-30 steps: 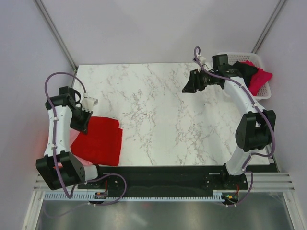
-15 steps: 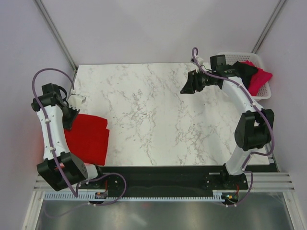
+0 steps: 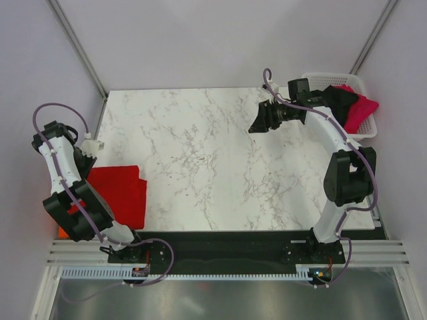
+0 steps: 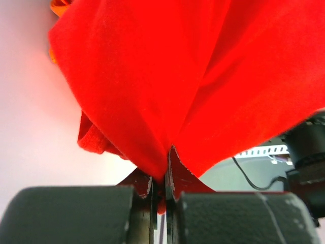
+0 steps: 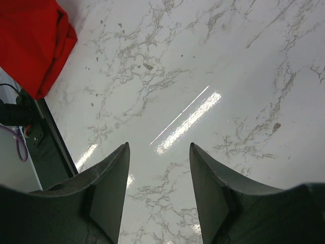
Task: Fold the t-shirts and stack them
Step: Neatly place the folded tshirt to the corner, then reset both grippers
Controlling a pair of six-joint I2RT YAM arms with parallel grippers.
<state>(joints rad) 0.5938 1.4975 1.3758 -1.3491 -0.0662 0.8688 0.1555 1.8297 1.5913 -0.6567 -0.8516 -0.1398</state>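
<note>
One red shirt (image 3: pixel 123 193) folded, clamped in left claw (image 4: pixel 159 179); right claw (image 5: pixel 159 147) spread wide, holding nothing (more shirts (image 3: pixel 361 109) waiting in basket (image 3: pixel 330 75)).

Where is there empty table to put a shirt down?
The marble table is bare across its middle, between the red t-shirt at the near left corner and the white basket at the far right. The open right gripper hovers near the basket. The left edge is crowded: the left gripper pinches the red t-shirt there.
</note>
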